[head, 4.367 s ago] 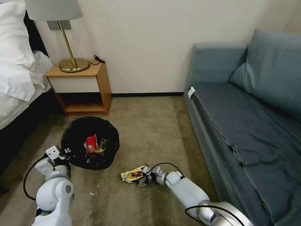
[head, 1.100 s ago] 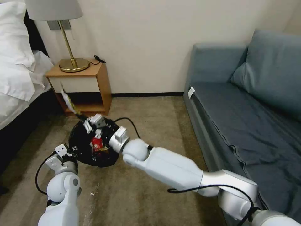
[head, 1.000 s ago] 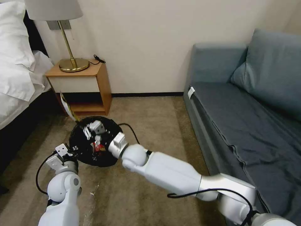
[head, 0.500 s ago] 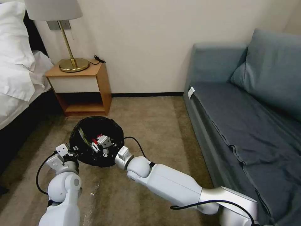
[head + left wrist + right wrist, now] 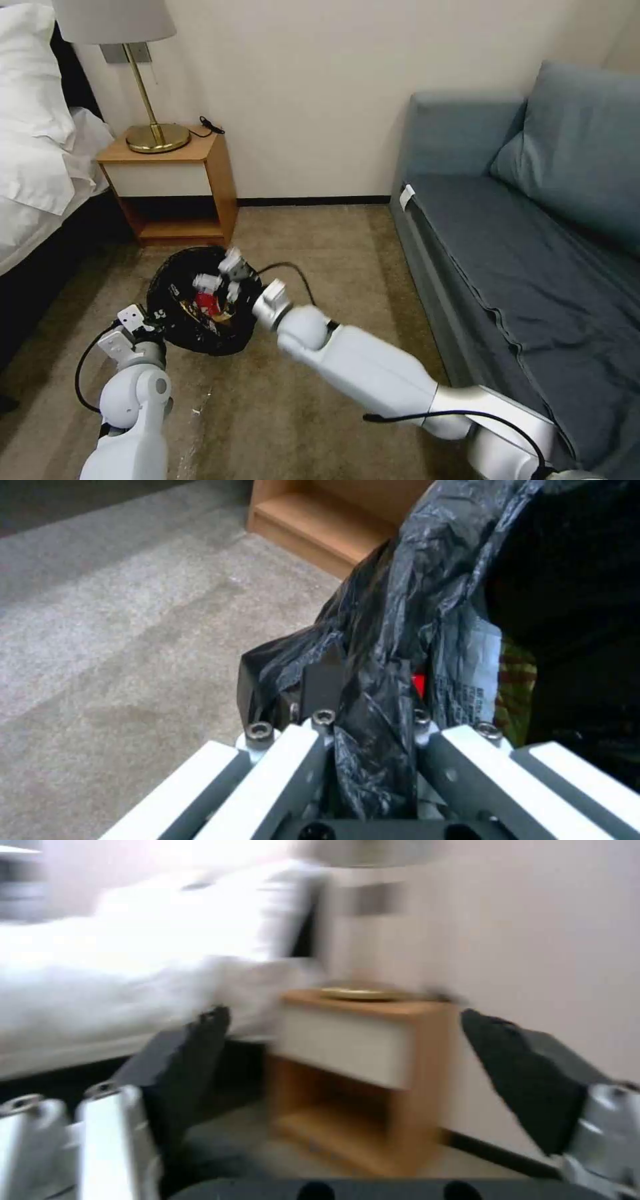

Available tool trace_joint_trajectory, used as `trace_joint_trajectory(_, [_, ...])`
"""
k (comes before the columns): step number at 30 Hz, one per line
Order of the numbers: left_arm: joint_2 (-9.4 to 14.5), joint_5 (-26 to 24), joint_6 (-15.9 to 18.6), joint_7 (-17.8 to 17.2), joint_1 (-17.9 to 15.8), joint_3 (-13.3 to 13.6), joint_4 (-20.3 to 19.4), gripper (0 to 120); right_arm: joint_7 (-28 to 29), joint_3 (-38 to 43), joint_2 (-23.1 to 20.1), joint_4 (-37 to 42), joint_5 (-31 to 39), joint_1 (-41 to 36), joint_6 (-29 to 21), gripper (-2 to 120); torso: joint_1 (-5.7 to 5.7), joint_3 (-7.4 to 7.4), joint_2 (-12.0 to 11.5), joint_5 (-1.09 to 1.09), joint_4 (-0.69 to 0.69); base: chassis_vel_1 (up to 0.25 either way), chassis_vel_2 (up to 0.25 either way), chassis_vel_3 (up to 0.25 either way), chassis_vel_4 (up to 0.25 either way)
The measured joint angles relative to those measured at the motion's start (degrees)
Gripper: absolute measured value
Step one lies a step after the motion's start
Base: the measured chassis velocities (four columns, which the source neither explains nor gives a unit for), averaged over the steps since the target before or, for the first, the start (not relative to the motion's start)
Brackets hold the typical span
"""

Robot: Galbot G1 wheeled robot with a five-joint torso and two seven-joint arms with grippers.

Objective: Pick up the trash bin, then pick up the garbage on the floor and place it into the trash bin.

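Now | one trash bin (image 5: 172, 313): left pincer (image 5: 363, 715) clamps liner | right pincer (image 5: 220, 273) spread, empty, above | one red packet (image 5: 207, 305) inside

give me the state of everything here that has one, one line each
bin: held at its lined rim, litter inside
left gripper: shut on the bin's liner
right gripper: open, empty, above the bin
red packet: in the bin
lamp: off, upright on the nightstand
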Motion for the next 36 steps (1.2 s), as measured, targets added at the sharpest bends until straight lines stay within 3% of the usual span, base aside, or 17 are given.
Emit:
trace_joint_trajectory(3, [0.13, -0.11, 0.45, 0.16, -0.36, -0.06, 0.04, 1, 4.50, 4.94, -0.73, 0.96, 0.11, -1.27, -2.99, 99, 0.00, 0.00, 0.00, 0.00, 0.00, 0.000, 0.000, 0.000, 0.000])
trace_joint_trajectory(7, [0.81, -0.37, 0.60, 0.42, -0.41, -0.04, -0.11, 1, 5.61, 12.94, -2.99, 2.80, -1.05, -4.61, -5.06, 100, 0.00, 0.00, 0.00, 0.01, -0.01, 0.000, 0.000, 0.000, 0.000])
trace_joint_trajectory(9, [1.88, -0.47, 0.64, 1.87, -0.34, 0.08, -0.31, 1, 3.06, 23.02, -6.22, 6.17, -2.98, -10.90, -5.92, 100, 0.00, 0.00, 0.00, 0.01, -0.03, 0.000, 0.000, 0.000, 0.000])
trace_joint_trajectory(13, [2.73, -0.34, 0.73, 2.89, -0.13, 0.28, -0.35, 1, 1.07, 29.43, -7.50, 8.62, -4.61, -15.77, -6.11, 100, 0.00, 0.00, 0.00, 0.02, 0.00, 0.000, 0.000, 0.000, 0.000])
trace_joint_trajectory(18, [2.91, -0.59, 0.76, 3.28, 0.19, 0.43, -0.47, 1, -4.79, 41.92, -7.81, 17.56, -8.85, -29.01, -7.54, 100, 0.00, -0.01, 0.00, -0.01, -0.03, 0.000, 0.000, 0.000, 0.000])
trace_joint_trajectory(28, [4.05, -1.85, 0.81, 3.50, 0.84, -0.28, 0.36, 1, -8.54, 47.80, -5.75, 20.87, -12.69, -36.92, -5.28, 100, 0.00, -0.01, 0.00, -0.01, 0.00, 0.000, 0.000, 0.000, 0.000])
trace_joint_trajectory(34, [4.87, -9.46, 4.17, 0.69, 0.32, -0.68, 1.65, 1, -8.35, 48.26, -5.34, 18.51, -14.32, -37.12, -2.18, 100, 0.00, 0.00, 0.00, -0.01, 0.01, 0.000, 0.000, 0.000, 0.000])
trace_joint_trajectory(36, [4.78, -13.14, 4.44, -2.45, -0.85, -0.71, 3.28, 1, -8.37, 48.22, -5.33, 17.74, -14.46, -37.09, -1.51, 100, 0.00, 0.00, 0.00, -0.01, 0.01, 0.000, 0.000, 0.000, 0.000])
